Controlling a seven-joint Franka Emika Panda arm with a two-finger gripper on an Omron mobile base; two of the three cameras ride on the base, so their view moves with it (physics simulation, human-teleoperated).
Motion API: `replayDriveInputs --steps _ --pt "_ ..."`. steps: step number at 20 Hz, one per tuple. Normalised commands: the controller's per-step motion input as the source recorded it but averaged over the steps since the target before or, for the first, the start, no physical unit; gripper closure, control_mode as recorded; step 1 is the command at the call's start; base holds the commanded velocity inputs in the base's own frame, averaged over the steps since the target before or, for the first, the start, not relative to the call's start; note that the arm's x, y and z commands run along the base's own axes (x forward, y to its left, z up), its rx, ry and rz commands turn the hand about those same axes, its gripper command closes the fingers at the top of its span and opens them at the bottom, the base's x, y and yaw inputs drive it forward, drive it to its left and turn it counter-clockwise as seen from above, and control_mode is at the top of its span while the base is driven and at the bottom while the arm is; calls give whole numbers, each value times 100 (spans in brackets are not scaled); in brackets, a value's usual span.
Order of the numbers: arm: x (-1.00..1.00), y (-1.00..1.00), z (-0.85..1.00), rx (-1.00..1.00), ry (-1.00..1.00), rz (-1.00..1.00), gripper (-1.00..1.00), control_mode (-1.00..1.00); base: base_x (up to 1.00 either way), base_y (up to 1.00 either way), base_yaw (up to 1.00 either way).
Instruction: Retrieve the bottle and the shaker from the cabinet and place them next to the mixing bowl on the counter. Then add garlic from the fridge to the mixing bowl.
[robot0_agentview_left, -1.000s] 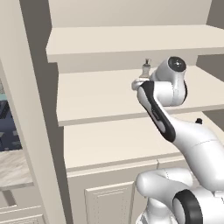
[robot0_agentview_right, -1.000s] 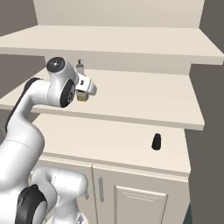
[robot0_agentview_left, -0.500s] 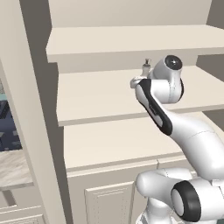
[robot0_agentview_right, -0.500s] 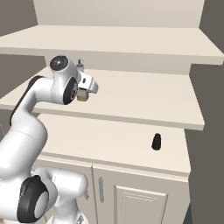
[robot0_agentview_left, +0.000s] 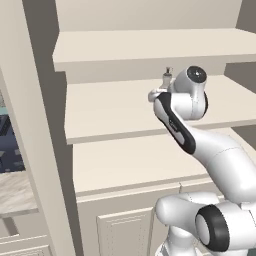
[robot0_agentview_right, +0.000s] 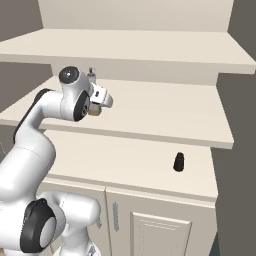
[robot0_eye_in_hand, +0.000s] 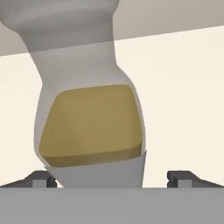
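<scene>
The fingers (robot0_eye_in_hand: 112, 177) are standing wide apart, one tip on either side of the bottle (robot0_eye_in_hand: 89, 127), which is sitting between them ungripped so that closing would clamp its body. The bottle is resting on the cabinet's (robot0_agentview_left: 150, 165) middle shelf (robot0_agentview_right: 165, 112). Well below and aside of the fingers, the shaker (robot0_agentview_right: 178, 162) is waiting on the lower shelf.

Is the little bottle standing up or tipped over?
Standing up. The bottle sits upright on the cabinet shelf, cap on top, liquid level.
</scene>
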Motion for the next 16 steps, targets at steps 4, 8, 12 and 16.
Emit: replayDriveInputs --steps 4,8,12,16 --pt "9 0 -7 0 -6 0 -100 -100 0 0 0" --pt "11 0 0 0 -4 0 -100 -100 0 0 0" --pt "10 0 0 0 -1 0 -100 -100 0 0 0" --pt "0 0 0 0 0 0 -100 -100 0 0 0"
